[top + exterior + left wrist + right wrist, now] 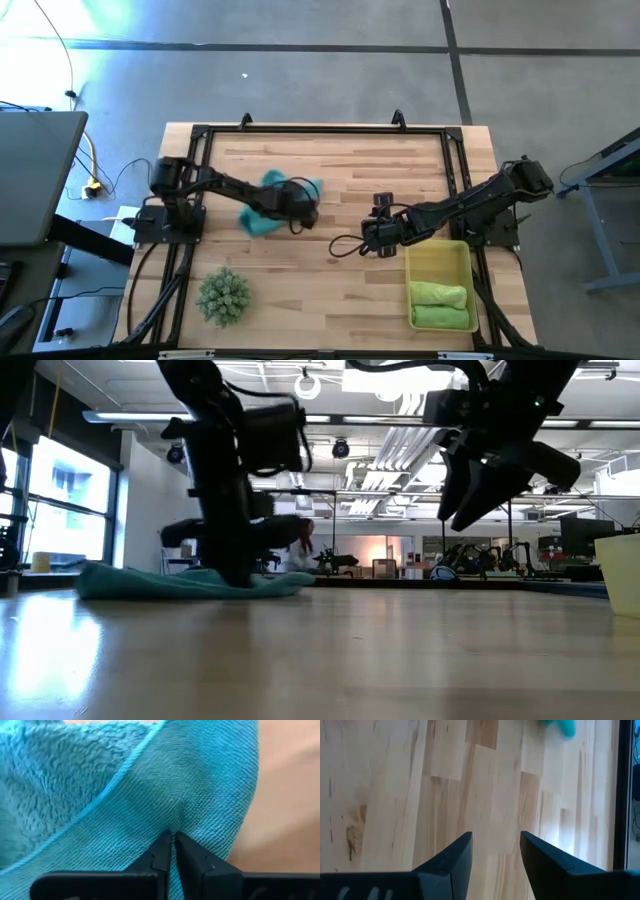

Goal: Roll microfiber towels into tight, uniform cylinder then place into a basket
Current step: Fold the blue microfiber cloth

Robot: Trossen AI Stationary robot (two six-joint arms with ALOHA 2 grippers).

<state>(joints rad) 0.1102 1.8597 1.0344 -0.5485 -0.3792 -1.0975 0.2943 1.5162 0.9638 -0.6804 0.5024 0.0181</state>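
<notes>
Two green towels, seemingly rolled, in basket

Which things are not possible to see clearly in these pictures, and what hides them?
- Teal towel: high view, its middle lies under the left gripper, which pinches it; left wrist view cuts off its edges.
- Basket: low view shows only one wall at the picture's edge; the two green rolled towels inside are hidden there.
- Right gripper: open over bare wood; its height above the table is unclear.
</notes>
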